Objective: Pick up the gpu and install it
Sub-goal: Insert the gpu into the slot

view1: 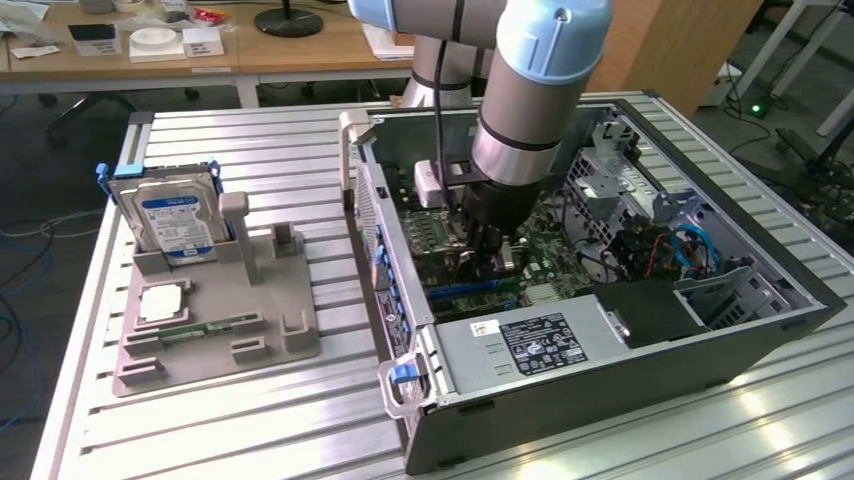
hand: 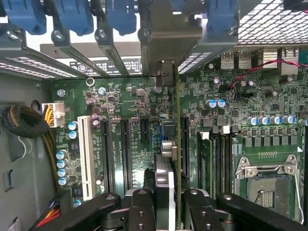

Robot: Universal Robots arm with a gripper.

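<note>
In the wrist view the gpu [hand: 177,154] shows edge-on as a thin card standing upright over the green motherboard [hand: 134,110], between the black expansion slots. Its silvery metal bracket [hand: 166,45] sits at the case's rear slot openings. My gripper [hand: 169,211] is shut on the card, with one black finger [hand: 139,209] on each side. In the exterior view the gripper [view1: 487,250] is lowered inside the open computer case [view1: 747,320], just above the motherboard. There the card is largely hidden by the gripper.
On the grey holder [view1: 220,335] to the exterior view's left stand a hard drive [view1: 171,215] and a small green memory stick [view1: 207,327]. The power supply [view1: 534,345], a drive cage [view1: 627,180] and cables [view1: 667,250] crowd the case. A white slot [hand: 86,154] and the CPU socket [hand: 264,178] flank the card.
</note>
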